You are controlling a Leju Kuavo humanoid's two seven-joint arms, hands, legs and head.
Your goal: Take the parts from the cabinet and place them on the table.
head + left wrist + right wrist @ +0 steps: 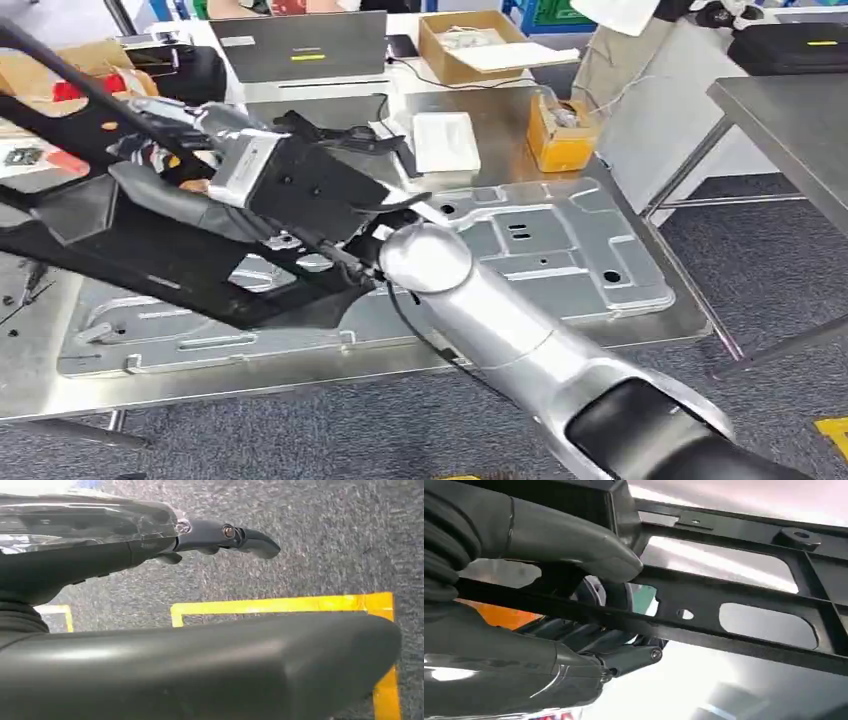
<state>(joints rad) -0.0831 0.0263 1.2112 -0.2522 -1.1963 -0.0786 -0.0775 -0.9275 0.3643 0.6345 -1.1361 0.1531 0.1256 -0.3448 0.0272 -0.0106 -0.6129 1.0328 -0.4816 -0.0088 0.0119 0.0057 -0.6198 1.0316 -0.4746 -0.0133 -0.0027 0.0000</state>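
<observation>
My right hand reaches across to the left and grips a large black frame part, holding it tilted just above the steel table. In the right wrist view the thumb and fingers close around one bar of the black frame. A silver stamped metal panel lies flat on the table under and beside the frame. My left hand hangs over grey carpet, fingers stretched out, nothing in it.
At the back of the table stand a white box, a yellow box, a cardboard box and a grey case. Another table is at the right. Yellow floor tape marks the carpet.
</observation>
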